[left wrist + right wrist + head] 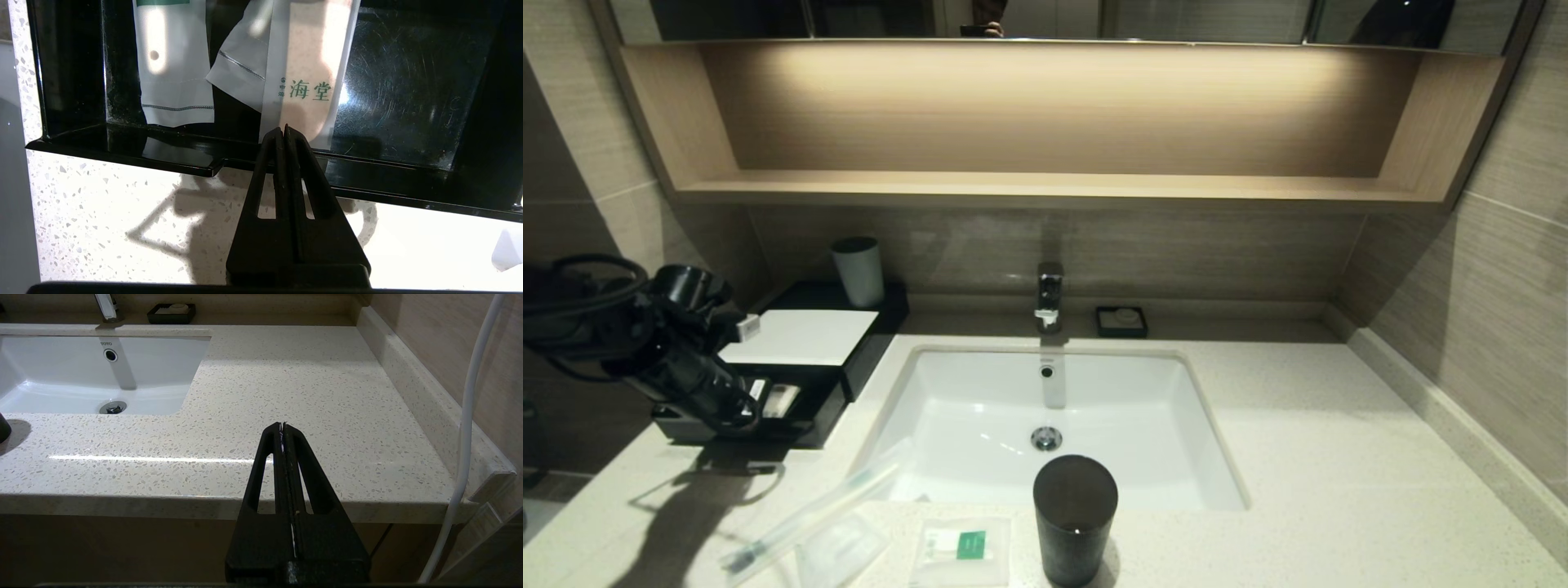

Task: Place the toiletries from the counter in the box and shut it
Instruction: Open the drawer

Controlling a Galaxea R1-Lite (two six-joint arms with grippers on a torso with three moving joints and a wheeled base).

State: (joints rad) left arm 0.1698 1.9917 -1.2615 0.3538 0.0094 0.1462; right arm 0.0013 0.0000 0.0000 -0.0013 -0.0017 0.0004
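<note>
Right now your left gripper [284, 130] hangs at the front lip of the box [837, 371], its two fingers pressed together and holding nothing. The box sits on the counter [1307, 457] to the left of the sink [1054, 425], with its drawer [229, 157] pulled out and a couple of white sachets already lying inside. Three toiletries are not yet packed, near the counter's front edge: a long toothbrush sleeve [813, 514], a small clear packet [845, 549] just beside it, and a square sachet with a green label [962, 545]. A tall dark cup [1075, 518] stands just right of that sachet, so keep clear of it. Spread the fingers before descending, and pinch each flat wrapper by an edge. Your right gripper [284, 426] is parked off the counter's front, fingers together.
</note>
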